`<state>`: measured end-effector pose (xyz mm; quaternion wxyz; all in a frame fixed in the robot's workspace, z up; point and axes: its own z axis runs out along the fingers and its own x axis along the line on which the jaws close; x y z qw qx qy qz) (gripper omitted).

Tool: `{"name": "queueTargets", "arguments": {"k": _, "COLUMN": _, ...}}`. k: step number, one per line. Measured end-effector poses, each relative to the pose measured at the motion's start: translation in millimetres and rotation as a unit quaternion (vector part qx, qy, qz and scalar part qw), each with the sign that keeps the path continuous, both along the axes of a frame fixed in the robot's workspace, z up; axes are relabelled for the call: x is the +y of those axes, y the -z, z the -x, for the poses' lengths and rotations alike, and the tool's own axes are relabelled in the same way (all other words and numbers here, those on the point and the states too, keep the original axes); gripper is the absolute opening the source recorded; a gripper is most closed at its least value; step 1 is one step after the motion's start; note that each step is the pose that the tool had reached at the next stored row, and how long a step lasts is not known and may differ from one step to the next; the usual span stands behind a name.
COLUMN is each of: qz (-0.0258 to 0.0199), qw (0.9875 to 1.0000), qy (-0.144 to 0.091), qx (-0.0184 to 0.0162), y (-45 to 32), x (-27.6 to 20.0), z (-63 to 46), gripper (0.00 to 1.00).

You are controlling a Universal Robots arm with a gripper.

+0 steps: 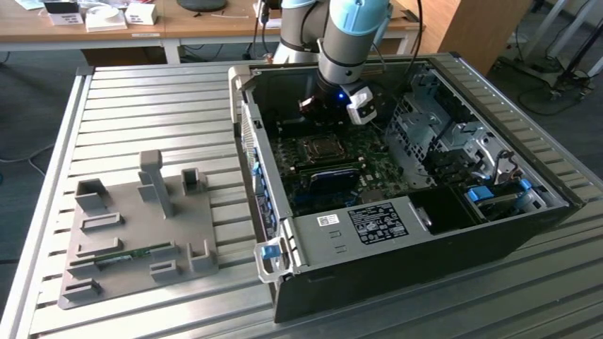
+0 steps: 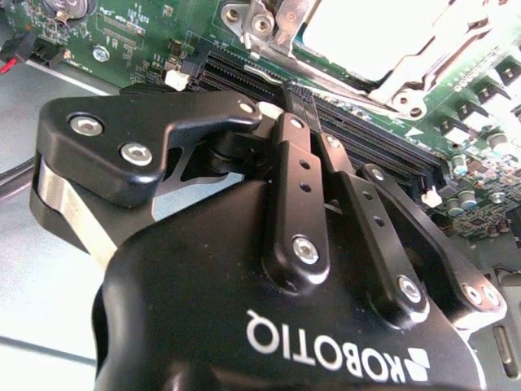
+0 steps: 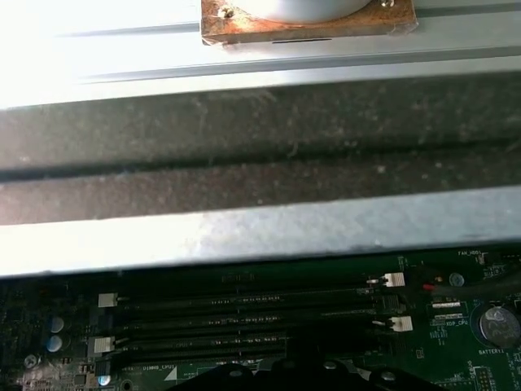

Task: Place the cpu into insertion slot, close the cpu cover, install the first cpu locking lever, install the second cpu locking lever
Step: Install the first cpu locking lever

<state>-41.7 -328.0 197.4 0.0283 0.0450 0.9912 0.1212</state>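
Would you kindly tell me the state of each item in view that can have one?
Computer case: open, side panel off.
CPU cover: down flat, not raised.
Memory slots: empty.
Gripper: shut, holding nothing, over the memory slots.
Memory stick: standing on edge in the grey tray.

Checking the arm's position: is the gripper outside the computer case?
No, in the exterior view the gripper hangs inside the open computer case, over the motherboard.

Robotics lab, slatted metal bench (image 1: 141, 106), opened computer case (image 1: 424, 272), cluttered desks (image 1: 188, 27)
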Motion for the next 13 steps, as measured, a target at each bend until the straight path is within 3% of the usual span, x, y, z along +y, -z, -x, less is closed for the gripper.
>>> {"name": "queueTargets", "arguments": {"k": 13, "qz": 0.0, "qw": 1.0, "qy": 0.009, "qx": -0.0006, "y": 1.5, "x": -1.3, "z": 0.0, "gripper": 0.11}}
